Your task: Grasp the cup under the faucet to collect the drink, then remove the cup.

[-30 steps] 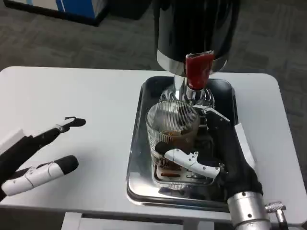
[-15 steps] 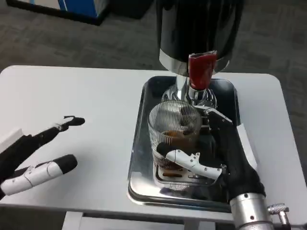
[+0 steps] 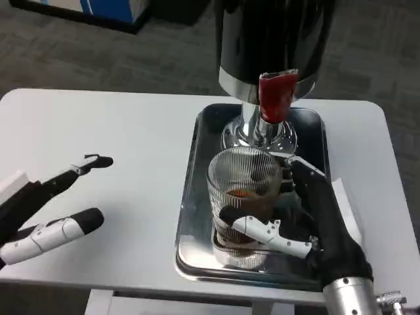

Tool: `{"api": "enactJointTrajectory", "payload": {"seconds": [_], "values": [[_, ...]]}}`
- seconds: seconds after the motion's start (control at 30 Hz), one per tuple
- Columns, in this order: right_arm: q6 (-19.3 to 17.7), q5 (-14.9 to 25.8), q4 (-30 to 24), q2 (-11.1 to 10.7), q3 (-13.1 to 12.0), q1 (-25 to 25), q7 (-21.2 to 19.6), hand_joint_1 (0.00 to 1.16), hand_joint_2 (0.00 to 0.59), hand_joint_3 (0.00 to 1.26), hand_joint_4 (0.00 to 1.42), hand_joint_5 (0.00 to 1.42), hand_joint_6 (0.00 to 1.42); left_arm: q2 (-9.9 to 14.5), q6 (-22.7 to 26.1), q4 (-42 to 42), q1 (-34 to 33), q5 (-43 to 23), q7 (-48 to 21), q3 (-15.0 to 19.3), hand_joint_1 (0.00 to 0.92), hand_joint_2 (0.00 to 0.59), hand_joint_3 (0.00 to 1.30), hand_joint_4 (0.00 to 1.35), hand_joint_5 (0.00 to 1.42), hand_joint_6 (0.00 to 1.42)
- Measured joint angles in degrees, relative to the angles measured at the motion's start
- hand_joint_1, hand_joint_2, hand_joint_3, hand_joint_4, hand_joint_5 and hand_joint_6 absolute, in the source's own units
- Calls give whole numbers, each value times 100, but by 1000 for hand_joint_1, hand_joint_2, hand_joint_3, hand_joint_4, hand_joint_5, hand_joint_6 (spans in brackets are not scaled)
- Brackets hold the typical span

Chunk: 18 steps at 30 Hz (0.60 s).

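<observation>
Fingers (image 3: 262, 230) of the right hand (image 3: 308, 226) were wrapped round the lower half of the cup (image 3: 244, 197), a white-and-black digit lying across its near face and the dark palm pressed to its side at three o'clock. So that hand gripped the cup. The cup was held above the tray (image 3: 190, 216), just toward six o'clock of the faucet (image 3: 277, 97), with brown drink in its lower part.

By the look of it the cup was clear ribbed glass or hard plastic: stiff, smooth between the ridges, breakable if knocked against the metal. Part full, it would be moderately heavy and ready to slop, so it wanted keeping upright and moving slowly. The low hold round the body seemed sound; a grasp nearer the rim would tip it more easily.

The tray was a polished steel rectangle with rounded corners and a raised lip, mirror-bright, and a slotted drip grate lay under the cup. At twelve o'clock rose the dispenser (image 3: 272, 33), a glossy black cylinder on a chrome base, its faucet capped in red.

Far off at nine o'clock the left hand (image 3: 49, 210) lay over the matte white table (image 3: 131, 131), fingers apart, holding nothing.
</observation>
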Motion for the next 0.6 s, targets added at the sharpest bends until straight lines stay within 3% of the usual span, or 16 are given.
{"api": "enactJointTrajectory", "payload": {"seconds": [0.6], "values": [[181, -5, -617, -25, -2, 458, 289, 830, 153, 583, 591, 728, 695, 1, 0, -433, 2, 244, 84, -24, 0, 55, 122, 14, 40, 0]]}}
